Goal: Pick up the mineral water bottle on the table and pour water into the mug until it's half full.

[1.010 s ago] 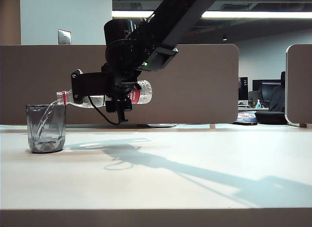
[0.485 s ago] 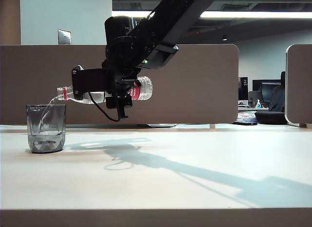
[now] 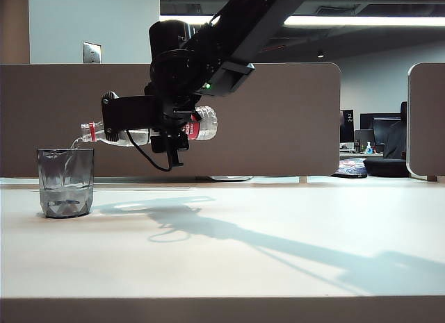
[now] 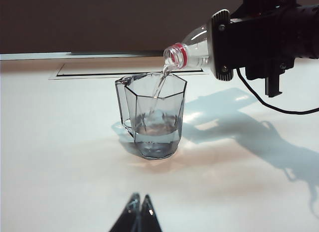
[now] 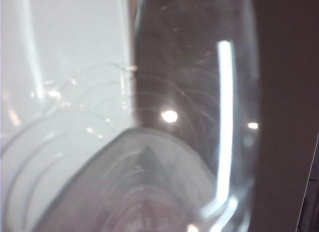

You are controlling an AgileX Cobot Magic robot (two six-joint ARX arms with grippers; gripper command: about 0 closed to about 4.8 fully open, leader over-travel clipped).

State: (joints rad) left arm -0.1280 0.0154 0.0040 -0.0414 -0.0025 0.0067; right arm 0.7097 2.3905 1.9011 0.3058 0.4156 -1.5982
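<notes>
Near the left end of the wide off-white table [image 3: 229, 246], set back from its brownish front edge: one short smoky-grey transparent mug [image 3: 66, 182], squarish, faceted at the base, with a handle, standing upright. Contents: a shallow layer of clear water [image 4: 156, 133] in the lower part, well under half of its height.

Above and just to the inner side of the mug, clear of the table: one clear plastic mineral water bottle [image 3: 132, 136] with red neck ring and white-and-red label, lying close to level, uncapped mouth tipped slightly down over the mug's rim. A thin stream of water runs from the mouth into the mug; bottle and mug do not touch.

Right gripper [image 3: 128, 118], black, on a dark arm reaching down from the upper right across the table to its left part: clamped on the bottle's body between neck and label, fingers on either side. A black cable loops beneath it. Its own wrist view is filled by the bottle's clear ribbed wall [image 5: 149, 142], pressed close to the lens.

Left gripper [image 4: 138, 212]: only the two dark fingertips show in its wrist view, drawn together with tips meeting, low over bare table, well apart from the mug and facing it.

Behind the table: brown partition panels [image 3: 292, 121].
</notes>
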